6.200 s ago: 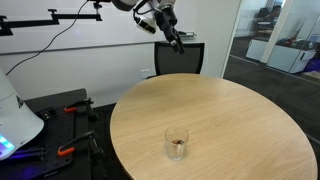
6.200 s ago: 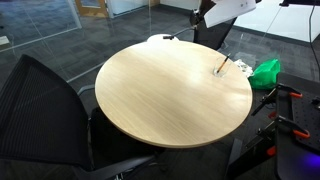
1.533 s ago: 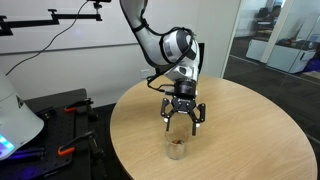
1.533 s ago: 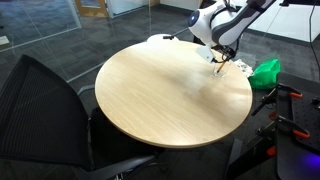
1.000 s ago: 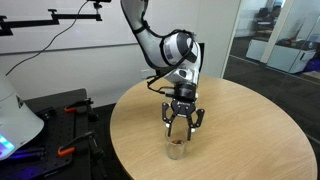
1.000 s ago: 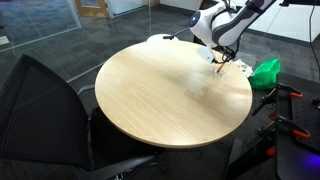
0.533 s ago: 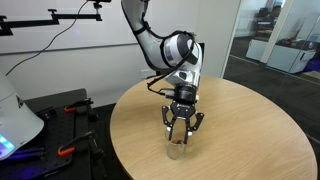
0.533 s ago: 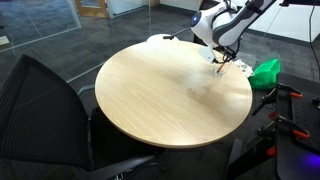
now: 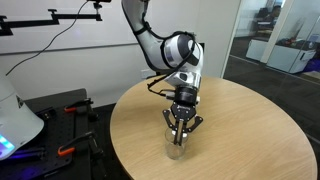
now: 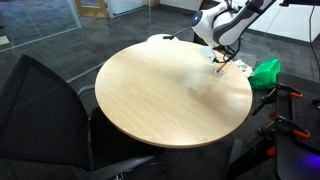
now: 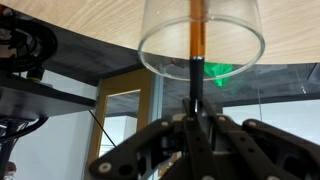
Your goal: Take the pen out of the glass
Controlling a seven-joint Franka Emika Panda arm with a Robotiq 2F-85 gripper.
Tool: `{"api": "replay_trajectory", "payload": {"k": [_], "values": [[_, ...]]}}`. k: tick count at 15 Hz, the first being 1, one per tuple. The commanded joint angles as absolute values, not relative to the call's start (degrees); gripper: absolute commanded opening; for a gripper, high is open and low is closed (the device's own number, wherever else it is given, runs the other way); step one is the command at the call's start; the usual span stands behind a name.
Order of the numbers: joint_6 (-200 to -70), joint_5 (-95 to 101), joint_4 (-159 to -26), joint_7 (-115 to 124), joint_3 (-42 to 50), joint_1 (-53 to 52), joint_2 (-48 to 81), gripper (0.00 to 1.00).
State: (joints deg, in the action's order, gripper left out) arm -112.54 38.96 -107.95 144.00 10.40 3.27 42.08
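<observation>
The clear glass [image 9: 176,151] stands upright near the front edge of the round wooden table [image 9: 250,120]. My gripper [image 9: 179,133] slants down onto its mouth. In the wrist view the glass rim [image 11: 150,55] fills the top of the picture. The orange-brown pen [image 11: 197,25] stands inside it, its dark end reaching up between my fingers. The gripper [image 11: 193,118] is shut on that dark end. In an exterior view the gripper [image 10: 219,63] hangs over the far right part of the table [image 10: 160,90], and the glass there is barely visible.
A black office chair [image 10: 40,110] stands at the table's near side and another chair [image 9: 180,58] behind it. A green object [image 10: 265,72] lies beyond the table edge. A white device [image 9: 15,120] and red-handled tools [image 9: 70,110] sit on a side bench.
The jaws have closed from spread wide to shut around the pen's top. The gripper has sunk far down toward the glass.
</observation>
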Motion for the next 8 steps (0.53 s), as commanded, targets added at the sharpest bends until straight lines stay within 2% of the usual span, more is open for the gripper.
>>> {"api": "replay_trajectory", "payload": {"k": [1,8], "values": [[-114.3,37.7,-109.0,142.9,11.2,2.9,41.2,0.01],[-111.6,38.3,-110.9,142.1,11.1,1.3,38.3,0.02]]}}
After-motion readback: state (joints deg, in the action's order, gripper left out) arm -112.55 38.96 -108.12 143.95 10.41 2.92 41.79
